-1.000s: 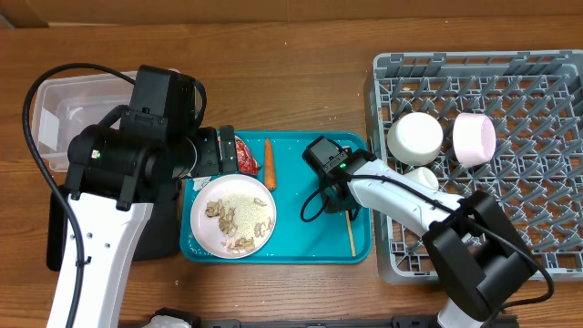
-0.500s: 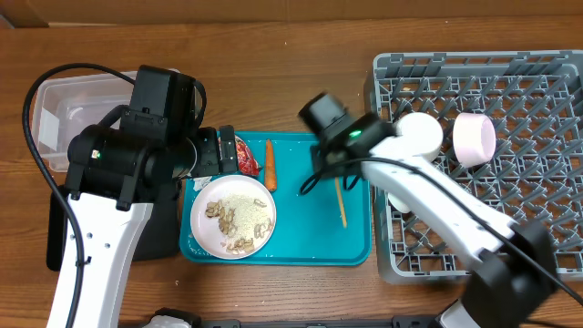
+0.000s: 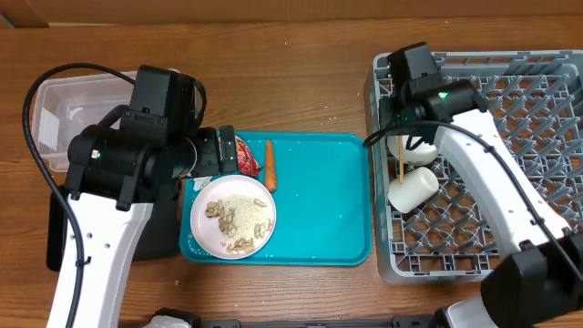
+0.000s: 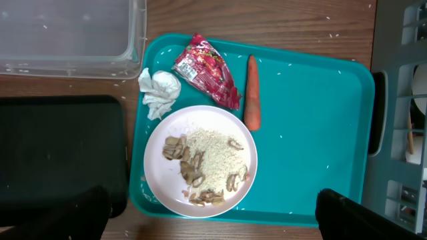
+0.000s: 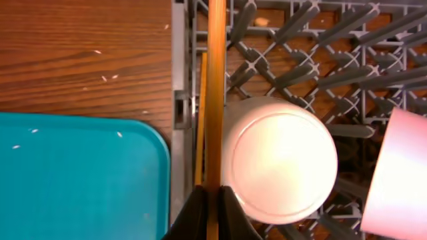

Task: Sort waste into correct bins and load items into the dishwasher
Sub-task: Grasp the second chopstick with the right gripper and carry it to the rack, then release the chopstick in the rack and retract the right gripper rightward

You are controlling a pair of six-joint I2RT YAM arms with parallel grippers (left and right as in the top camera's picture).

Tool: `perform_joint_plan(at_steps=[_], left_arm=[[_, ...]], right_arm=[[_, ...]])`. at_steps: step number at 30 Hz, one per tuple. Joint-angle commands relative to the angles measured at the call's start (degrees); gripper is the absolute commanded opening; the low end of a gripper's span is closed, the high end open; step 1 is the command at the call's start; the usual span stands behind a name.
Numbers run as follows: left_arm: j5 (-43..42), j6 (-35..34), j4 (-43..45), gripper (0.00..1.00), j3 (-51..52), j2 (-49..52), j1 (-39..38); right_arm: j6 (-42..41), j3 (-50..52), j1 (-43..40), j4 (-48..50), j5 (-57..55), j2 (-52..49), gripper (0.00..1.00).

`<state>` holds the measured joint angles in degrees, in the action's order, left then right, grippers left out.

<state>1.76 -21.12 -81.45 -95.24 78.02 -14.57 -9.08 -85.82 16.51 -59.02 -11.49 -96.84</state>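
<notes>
1. Nearest the camera, the white plate point(image 3: 233, 217) sits in the near left corner of the teal tray point(image 3: 319, 214). It carries rice grains point(image 4: 213, 157) and beige food scraps point(image 4: 175, 148). The tray's right half is bare, its right edge just beside the grey rack point(image 3: 383, 260).
2. At left, the black tray point(image 4: 60, 153) lies just beside the teal tray, largely under the left arm in the overhead view.
3. The left gripper point(image 3: 219, 150) hangs over the teal tray, its fingers point(image 4: 60, 217) wide apart and holding nothing.
4. In the rack's left part, the white cup point(image 3: 412, 189) lies on its side. Just beyond it, the right gripper point(image 5: 208, 200) has its fingers clamped on a wooden chopstick point(image 5: 214, 100) beside the white bowl point(image 5: 280, 160).
5. The carrot point(image 4: 251, 93) and red wrapper point(image 4: 208, 70) lie at the teal tray's far edge. The tissue point(image 4: 160, 93) shows from the left wrist and overhead, the pink bowl point(image 5: 403, 180) only from the right wrist.
6. Farthest left stands the clear tub point(image 3: 55, 96). Bare table point(image 3: 301, 82) runs beyond the teal tray.
</notes>
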Motion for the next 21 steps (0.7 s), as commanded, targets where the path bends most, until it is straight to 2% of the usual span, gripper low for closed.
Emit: perform_joint_plan(at_steps=[1,2,3,5,7,13,18,20,21], left_arm=[[0.15,-0.94,0.00,1.00,-0.15,0.28,0.31],[0.15,-0.94,0.02,1.00,-0.15,0.28,0.31],[0.15,-0.94,0.00,1.00,-0.15,0.28,0.31],[0.15,-0.94,0.00,1.00,-0.15,0.28,0.31],[0.13,-0.94,0.00,1.00,-0.15,0.28,0.31],[0.15,-0.94,0.00,1.00,-0.15,0.28,0.31],[0.15,-0.94,0.00,1.00,-0.15,0.28,0.31],[0.15,-0.94,0.00,1.00,-0.15,0.28,0.31],[0.15,-0.94,0.02,1.00,-0.15,0.28,0.31]], right_arm=[[1.88,0.35,-0.79,1.05,4.31,-3.85,0.06],[1.88,0.35,-0.74,1.09,4.00,-4.33,0.12],[1.86,0.35,-0.72,1.22,3.52,-4.81,0.24],[1.62,0.22,-0.74,1.33,3.45,-4.70,0.39],[1.62,-0.50,-0.72,1.18,3.48,-3.63,0.45],[-1.22,-5.27,-0.72,-1.95,5.88,4.90,0.48],[-1.38,-6.45,-0.72,-4.22,13.73,16.06,0.51],[-1.36,-6.45,-0.72,-5.51,15.10,20.79,0.59],[-1.36,-6.45,-0.72,-6.12,15.52,22.62,0.78]])
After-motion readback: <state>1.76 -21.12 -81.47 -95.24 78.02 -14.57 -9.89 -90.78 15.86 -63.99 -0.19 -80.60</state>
